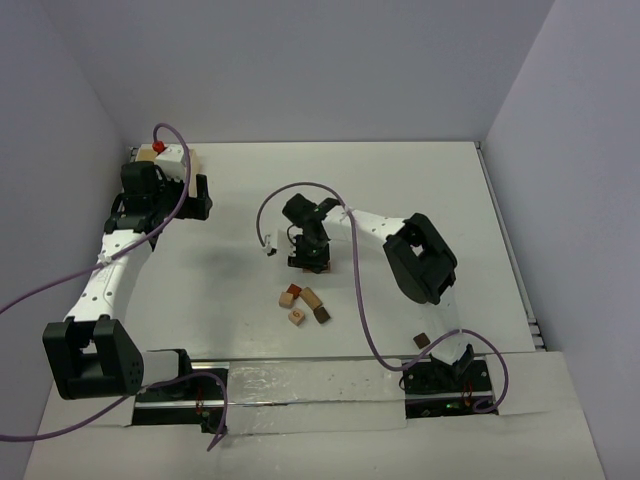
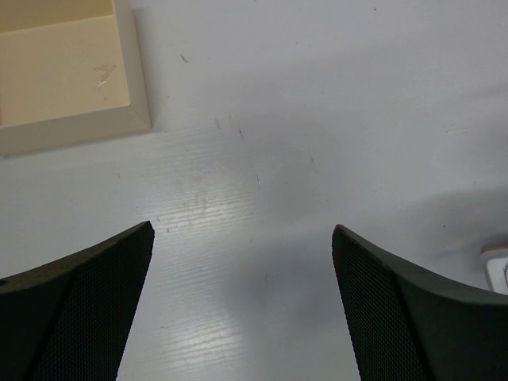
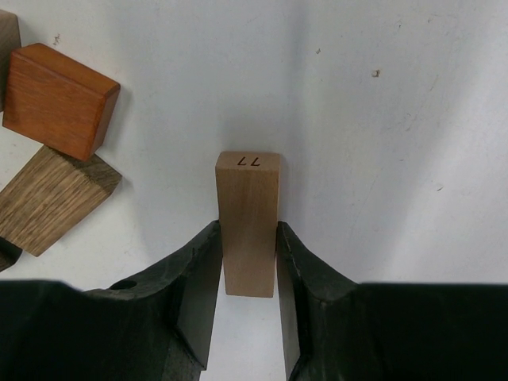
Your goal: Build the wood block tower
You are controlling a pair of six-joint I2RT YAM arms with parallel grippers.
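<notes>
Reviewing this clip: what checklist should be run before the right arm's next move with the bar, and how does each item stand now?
1. The right gripper is shut on the tan bar: no, it is opening around the bar.
2. The bar is straight between the fingers: ok, lined up with the gripper.
3. The bar is apart from the reddish-brown block and the grey-brown block: ok, a gap shows.
4. The left gripper is open and holds nothing: ok, over the table near the pale box.
5. The bar is lifted off the table: cannot tell.
</notes>
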